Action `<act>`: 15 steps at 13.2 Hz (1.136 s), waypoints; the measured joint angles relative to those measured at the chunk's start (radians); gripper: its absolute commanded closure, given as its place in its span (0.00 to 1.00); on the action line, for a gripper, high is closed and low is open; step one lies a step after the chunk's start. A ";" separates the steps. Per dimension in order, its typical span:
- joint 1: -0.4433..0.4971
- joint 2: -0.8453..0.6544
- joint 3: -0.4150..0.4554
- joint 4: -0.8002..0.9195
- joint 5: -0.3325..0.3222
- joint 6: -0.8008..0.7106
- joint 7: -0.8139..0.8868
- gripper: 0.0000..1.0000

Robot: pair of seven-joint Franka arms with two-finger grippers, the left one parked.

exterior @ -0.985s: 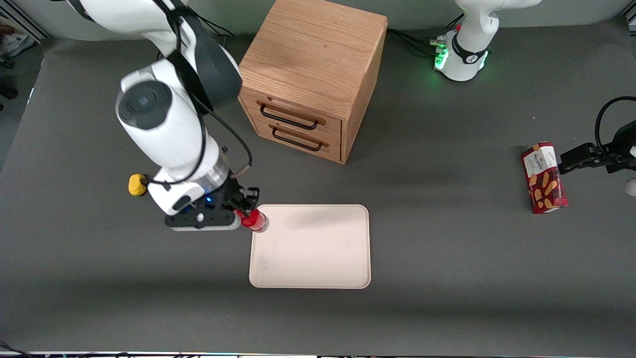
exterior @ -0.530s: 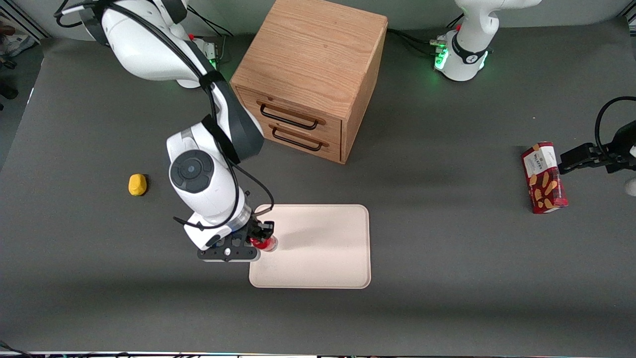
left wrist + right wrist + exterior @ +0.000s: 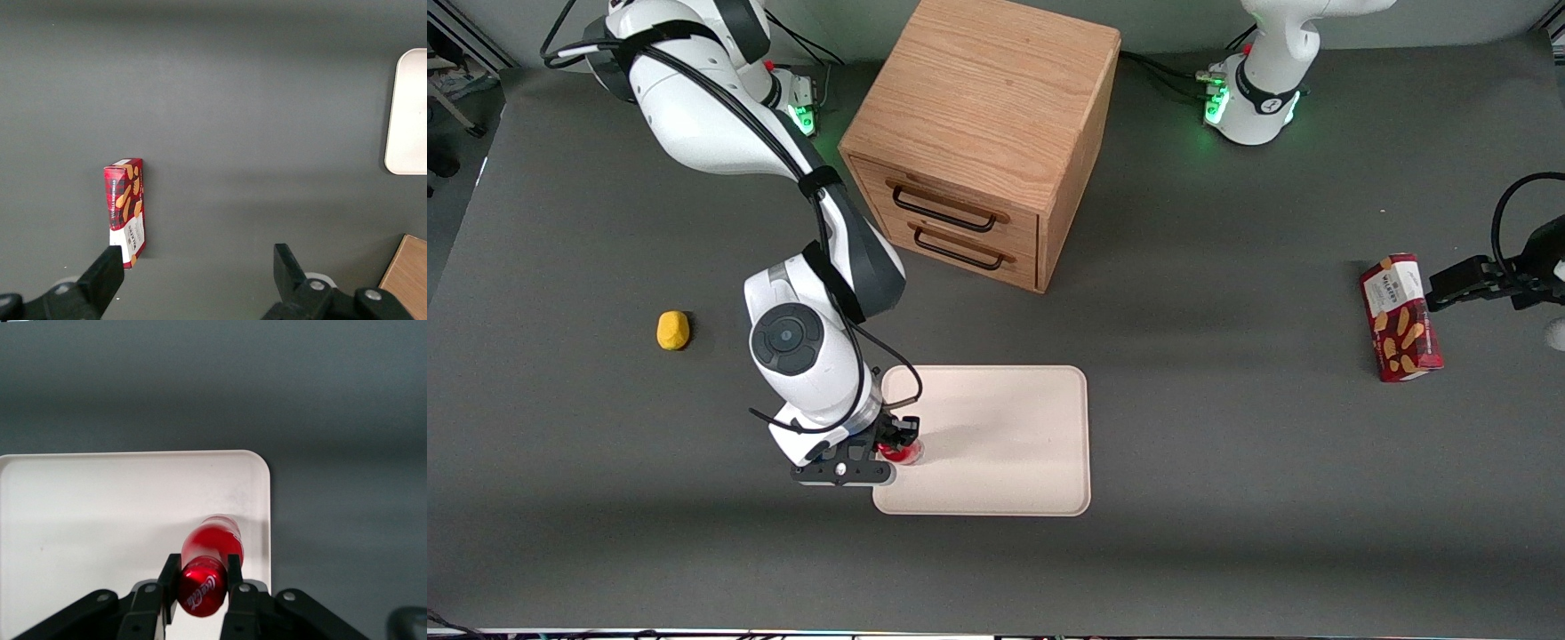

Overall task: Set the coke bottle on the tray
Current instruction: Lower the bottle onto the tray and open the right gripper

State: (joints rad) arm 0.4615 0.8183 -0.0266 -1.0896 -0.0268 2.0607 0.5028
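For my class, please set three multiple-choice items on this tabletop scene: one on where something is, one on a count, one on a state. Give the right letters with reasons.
1. Where is the small red plastic coke bottle?
A. Above the pale cream rectangular tray, near its edge
B. On top of the wooden cabinet
C. Beside the yellow lump

2. How many drawer handles does the wooden cabinet show?
A. One
B. Two
C. Four

3. What is the right gripper doing?
A. Hanging open with nothing in it
B. Shut on the bottle
C. Pulling a drawer

Answers: 1 A, the wrist view shows tray beneath the bottle; 2 B, two dark handles sit one above the other; 3 B, both fingers press the bottle's sides.
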 measured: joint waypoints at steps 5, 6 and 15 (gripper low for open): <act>0.000 0.006 -0.006 -0.028 -0.010 0.041 0.000 0.28; 0.000 0.006 -0.006 -0.028 -0.010 0.042 0.000 0.06; 0.000 0.004 -0.009 -0.028 -0.010 0.047 0.000 0.00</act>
State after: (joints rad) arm 0.4612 0.8219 -0.0356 -1.1172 -0.0372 2.1078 0.5031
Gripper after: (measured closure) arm 0.000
